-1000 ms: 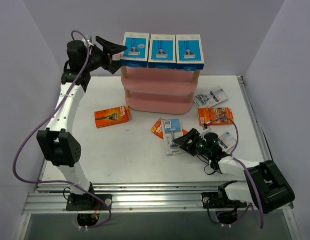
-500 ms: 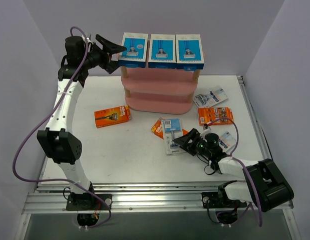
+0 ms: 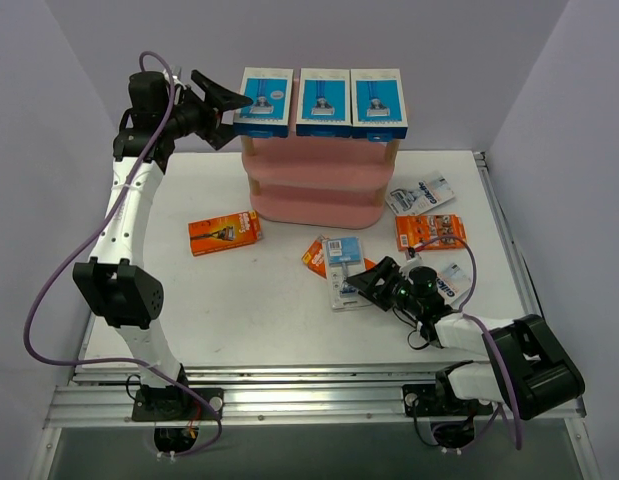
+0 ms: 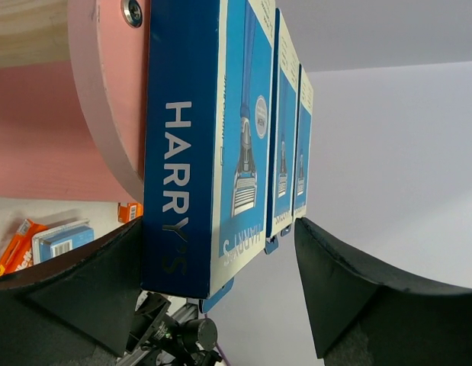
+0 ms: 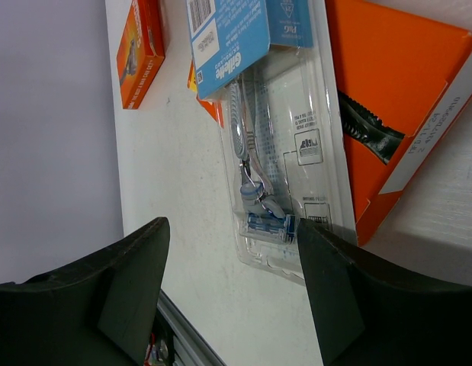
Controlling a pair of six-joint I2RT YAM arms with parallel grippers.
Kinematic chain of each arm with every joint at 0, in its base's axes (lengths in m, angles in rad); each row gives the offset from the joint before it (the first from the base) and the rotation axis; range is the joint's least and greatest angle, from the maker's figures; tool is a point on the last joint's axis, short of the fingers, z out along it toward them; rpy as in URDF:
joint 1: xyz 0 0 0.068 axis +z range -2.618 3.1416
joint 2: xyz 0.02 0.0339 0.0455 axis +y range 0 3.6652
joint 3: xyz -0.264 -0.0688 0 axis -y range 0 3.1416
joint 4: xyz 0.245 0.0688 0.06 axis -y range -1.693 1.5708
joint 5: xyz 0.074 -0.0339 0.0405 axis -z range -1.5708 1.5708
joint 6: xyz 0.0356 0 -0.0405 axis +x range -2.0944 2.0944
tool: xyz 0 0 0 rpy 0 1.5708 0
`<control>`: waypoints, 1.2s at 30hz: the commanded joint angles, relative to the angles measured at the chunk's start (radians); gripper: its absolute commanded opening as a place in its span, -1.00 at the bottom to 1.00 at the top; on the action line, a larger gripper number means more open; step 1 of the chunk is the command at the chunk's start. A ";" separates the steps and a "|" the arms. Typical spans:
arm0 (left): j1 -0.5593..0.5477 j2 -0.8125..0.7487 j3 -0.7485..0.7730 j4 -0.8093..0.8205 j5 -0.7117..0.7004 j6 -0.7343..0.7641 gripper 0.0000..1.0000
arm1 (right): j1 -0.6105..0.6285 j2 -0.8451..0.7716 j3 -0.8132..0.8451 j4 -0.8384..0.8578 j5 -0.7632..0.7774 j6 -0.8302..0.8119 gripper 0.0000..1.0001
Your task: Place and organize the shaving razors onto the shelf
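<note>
The pink shelf [image 3: 314, 185] stands at the back centre, and its top board [image 4: 106, 99] carries three blue-and-white razor boxes [image 3: 322, 102] upright in a row. My left gripper [image 3: 234, 112] is open around the leftmost box [image 4: 190, 152]; the box lies against one finger, with a wide gap to the other. Down by the table, my right gripper [image 3: 361, 283] is open just short of a clear blister pack [image 5: 274, 137], which lies partly over an orange card [image 5: 388, 99]. A second orange card [image 3: 224, 232] lies at the left.
A blister pack [image 3: 421, 192] and an orange card [image 3: 429, 232] lie right of the shelf. Another blister pack [image 3: 451, 280] is partly hidden by the right arm. The two lower shelf tiers hold nothing. Walls close in the table on three sides.
The left arm has drawn slightly leftward and the leftmost box now sits a little further left on the top board. The right arm has barely moved.
</note>
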 commanded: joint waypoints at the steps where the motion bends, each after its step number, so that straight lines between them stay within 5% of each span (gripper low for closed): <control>1: 0.007 -0.005 0.011 -0.005 -0.002 0.034 0.68 | -0.005 0.023 -0.021 -0.031 -0.010 -0.007 0.28; 36: -0.002 0.023 -0.006 -0.032 -0.100 0.109 0.68 | -0.008 0.141 -0.026 0.074 -0.024 0.008 0.28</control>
